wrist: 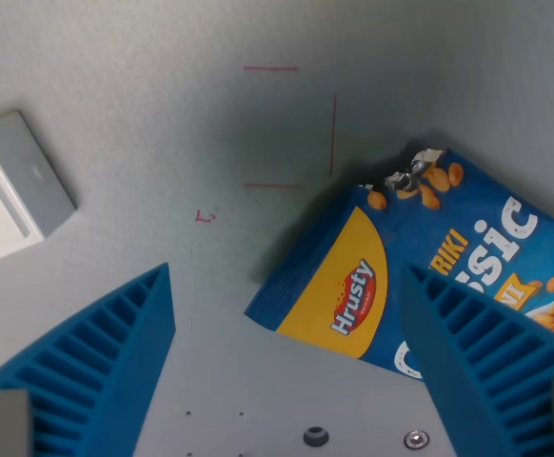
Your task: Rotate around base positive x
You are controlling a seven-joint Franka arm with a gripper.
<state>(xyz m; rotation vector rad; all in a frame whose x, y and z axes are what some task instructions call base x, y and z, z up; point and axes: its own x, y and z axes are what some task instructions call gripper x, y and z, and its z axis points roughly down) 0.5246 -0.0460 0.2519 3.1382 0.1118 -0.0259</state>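
Note:
A blue and yellow Hrusty snack bag (420, 257) with peanut pictures lies on the grey table at the wrist view's right, its top torn open. My gripper (286, 333) is open, with two blue ribbed fingers: one at the lower left (106, 362), one at the lower right (491, 352). The right finger overlaps the bag's lower part in the picture. The bag's yellow corner lies between the fingers. Nothing is held.
A white and grey box-like device (15, 186) sits at the wrist view's left edge. Thin red lines (291, 124) are marked on the grey table surface above the bag. Small screws (315, 436) show at the bottom.

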